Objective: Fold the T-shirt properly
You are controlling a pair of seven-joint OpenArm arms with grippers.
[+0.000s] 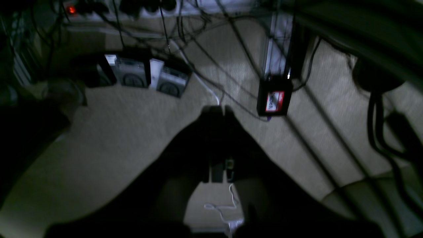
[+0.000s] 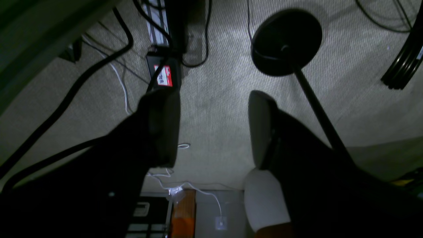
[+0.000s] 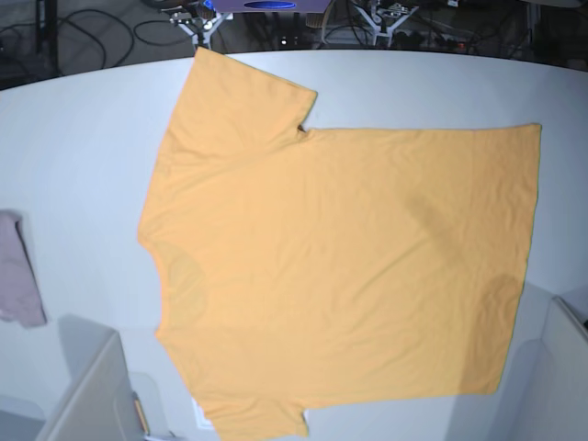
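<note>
The T-shirt (image 3: 340, 257) lies spread flat on the white table (image 3: 73, 138) in the base view, plain orange-yellow, collar end to the left and hem to the right, both sleeves out. Both grippers show small at the top edge of the base view. The two wrist views look down at carpeted floor, not at the table. In the left wrist view my left gripper (image 1: 216, 110) is shut with nothing between its dark fingers. In the right wrist view my right gripper (image 2: 213, 127) stands open, its two fingers wide apart over bare carpet, holding nothing.
A small pinkish cloth (image 3: 16, 271) lies at the table's left edge. Grey panels rise at the bottom left (image 3: 92, 395) and bottom right (image 3: 562, 367) of the base view. On the floor are cables, a labelled black box (image 1: 275, 99) and a round black stand base (image 2: 286, 41).
</note>
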